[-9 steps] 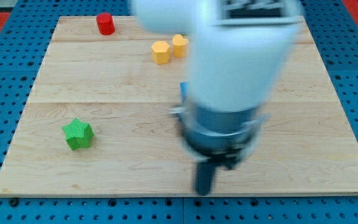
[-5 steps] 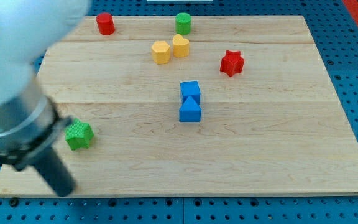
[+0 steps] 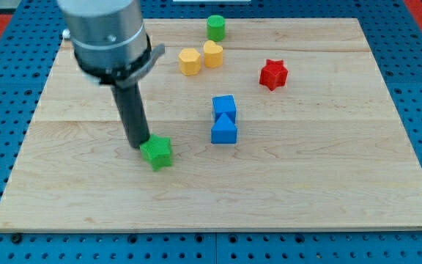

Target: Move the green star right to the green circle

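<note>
The green star [image 3: 157, 152] lies on the wooden board [image 3: 328, 183], left of centre. My tip [image 3: 137, 144] touches the star's upper left side. The green circle [image 3: 215, 28] stands near the board's top edge, well up and to the right of the star. The arm's grey body [image 3: 108, 37] covers the board's top left part.
Two yellow blocks [image 3: 201, 57] sit side by side below the green circle. A red star [image 3: 273, 74] lies to the right. A blue cube [image 3: 224, 106] and a blue triangle [image 3: 224, 130] sit together at centre, right of the green star.
The arm swung from the bottom right to the bottom left, then up. The green star has been pushed to the right. The arm now hides the red cylinder.
</note>
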Tool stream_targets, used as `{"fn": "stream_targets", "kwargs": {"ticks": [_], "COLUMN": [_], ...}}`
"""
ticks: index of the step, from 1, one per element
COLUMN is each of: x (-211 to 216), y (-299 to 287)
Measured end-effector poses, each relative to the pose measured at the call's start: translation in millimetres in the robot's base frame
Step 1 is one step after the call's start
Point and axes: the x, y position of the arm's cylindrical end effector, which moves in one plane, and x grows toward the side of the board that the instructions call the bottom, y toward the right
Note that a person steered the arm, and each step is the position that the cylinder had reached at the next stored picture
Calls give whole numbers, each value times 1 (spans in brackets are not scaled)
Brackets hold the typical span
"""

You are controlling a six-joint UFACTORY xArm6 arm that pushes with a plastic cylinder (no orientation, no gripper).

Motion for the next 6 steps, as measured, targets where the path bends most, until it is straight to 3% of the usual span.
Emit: {"fn": "stream_targets", "kwargs": {"ticks": [1,4,6], "x": [25,19,-2], "y": [24,197,261]}}
